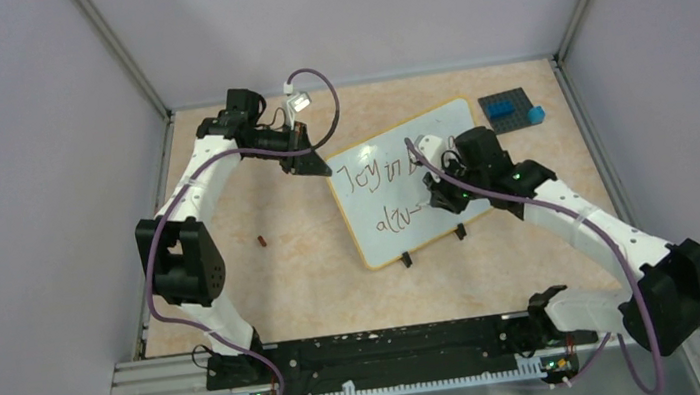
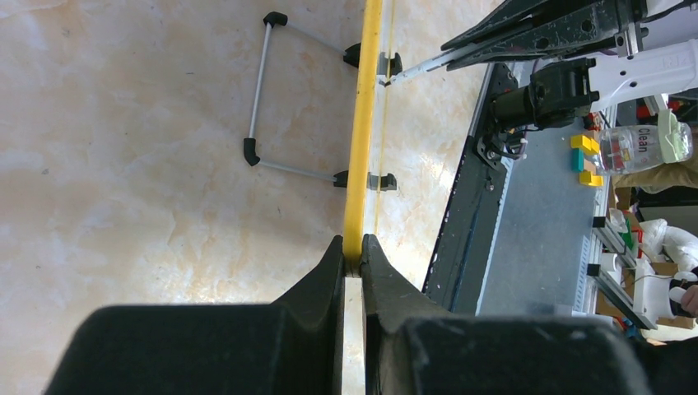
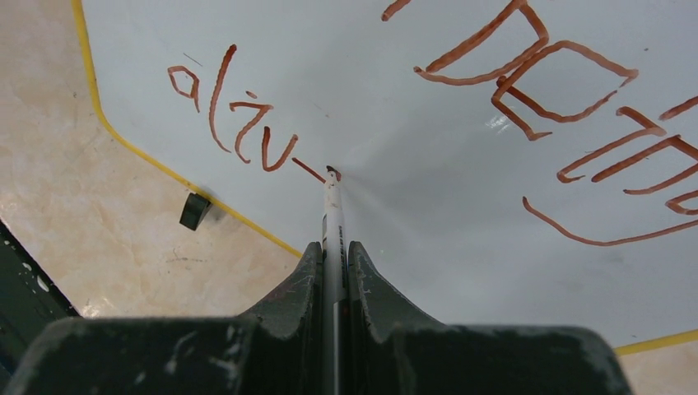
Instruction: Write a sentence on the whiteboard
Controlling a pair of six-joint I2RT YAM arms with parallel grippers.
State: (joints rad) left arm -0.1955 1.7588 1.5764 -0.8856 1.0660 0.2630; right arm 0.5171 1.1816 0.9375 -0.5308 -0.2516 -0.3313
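The whiteboard (image 1: 431,230) stands tilted on the table, its yellow rim edge-on in the left wrist view (image 2: 362,123). The sentence (image 1: 373,174) is in reddish-brown: "Joy in be…" on the upper line, partly hidden by my right arm, and "aliv" (image 3: 239,123) plus a fresh stroke on the lower line. My left gripper (image 1: 317,168) is shut on the board's upper left rim (image 2: 353,255). My right gripper (image 1: 442,196) is shut on a white marker (image 3: 332,206), whose tip touches the board just right of "aliv" (image 3: 333,251).
A dark blue studded plate (image 1: 508,107) with a blue brick (image 1: 535,114) lies at the back right. A small reddish-brown cap (image 1: 262,240) lies left of the board. Two black clip feet (image 1: 407,259) hold the board's lower edge. A wire stand (image 2: 263,90) lies flat on the table behind it.
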